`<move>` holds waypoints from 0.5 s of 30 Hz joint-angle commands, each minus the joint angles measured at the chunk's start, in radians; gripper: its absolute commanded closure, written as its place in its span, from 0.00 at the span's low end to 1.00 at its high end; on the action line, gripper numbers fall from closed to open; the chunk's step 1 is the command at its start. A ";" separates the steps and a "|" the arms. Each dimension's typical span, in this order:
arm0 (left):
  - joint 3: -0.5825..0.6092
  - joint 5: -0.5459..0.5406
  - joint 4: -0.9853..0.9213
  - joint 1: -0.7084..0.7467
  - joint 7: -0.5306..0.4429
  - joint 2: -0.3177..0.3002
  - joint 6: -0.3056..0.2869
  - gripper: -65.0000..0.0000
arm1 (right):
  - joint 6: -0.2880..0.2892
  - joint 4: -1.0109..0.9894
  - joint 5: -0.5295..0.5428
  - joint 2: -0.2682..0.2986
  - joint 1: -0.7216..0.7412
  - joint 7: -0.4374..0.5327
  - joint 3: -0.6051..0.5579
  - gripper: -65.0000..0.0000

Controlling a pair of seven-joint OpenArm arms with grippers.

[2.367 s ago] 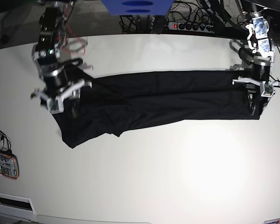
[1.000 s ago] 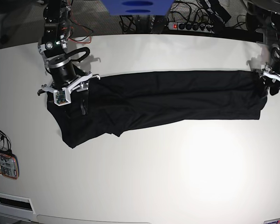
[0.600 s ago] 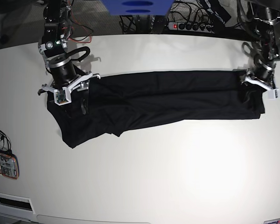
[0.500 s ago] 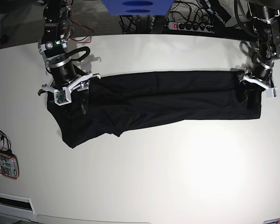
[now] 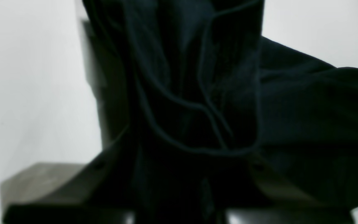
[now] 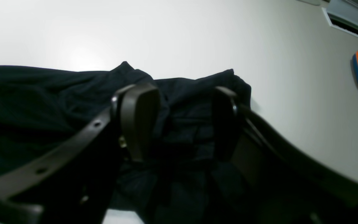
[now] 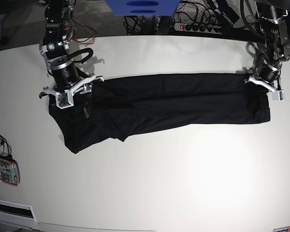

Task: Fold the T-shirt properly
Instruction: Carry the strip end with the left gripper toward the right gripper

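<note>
- The T-shirt (image 7: 159, 104) lies stretched in a long band across the white table (image 7: 183, 183), folded lengthwise already by the look of it, with a looser, wider bunch at the end under my right arm.
- My right gripper (image 6: 179, 121) stands over that bunched end with its fingers (image 6: 138, 118) apart and the cloth below them; they are spread, not pinching.
- My left gripper (image 7: 261, 94) sits on the opposite end. Its wrist view is filled with gathered black folds (image 5: 197, 93) running up between the fingers, so I judge it clamped on the shirt, though the picture is dark and blurred.
- To do this step well, I should close the right fingers on all layers at once, near the corner, not on a single ply.
- Both ends should rise together and evenly, keeping the band taut enough not to sag.
- The sleeve bulge (image 7: 92, 133) may drag and skew the fold; I would watch it.
</note>
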 commanded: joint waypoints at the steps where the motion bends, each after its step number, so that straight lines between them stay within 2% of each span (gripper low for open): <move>1: -0.034 0.012 0.003 -0.006 0.009 -0.022 0.007 1.00 | 0.000 0.019 0.012 0.004 0.004 0.029 0.004 0.54; 4: -0.117 0.014 -0.017 -0.018 0.009 -0.029 0.007 1.00 | 0.000 0.019 0.012 0.004 0.004 0.029 0.004 0.54; 6: -0.153 0.012 -0.017 -0.032 0.017 -0.057 0.009 1.00 | 0.000 0.019 0.012 0.004 0.004 0.029 0.004 0.54; 9: -0.139 0.014 0.050 -0.027 0.018 -0.065 0.010 1.00 | 0.000 0.019 0.012 0.004 0.004 0.028 0.003 0.54; 12: -0.097 0.014 0.216 0.016 0.018 -0.011 0.012 1.00 | 0.000 0.019 0.012 0.004 0.004 0.023 0.003 0.54; 15: -0.031 0.016 0.431 0.060 0.027 0.087 0.013 1.00 | 0.000 0.019 0.012 0.004 0.004 0.023 0.003 0.54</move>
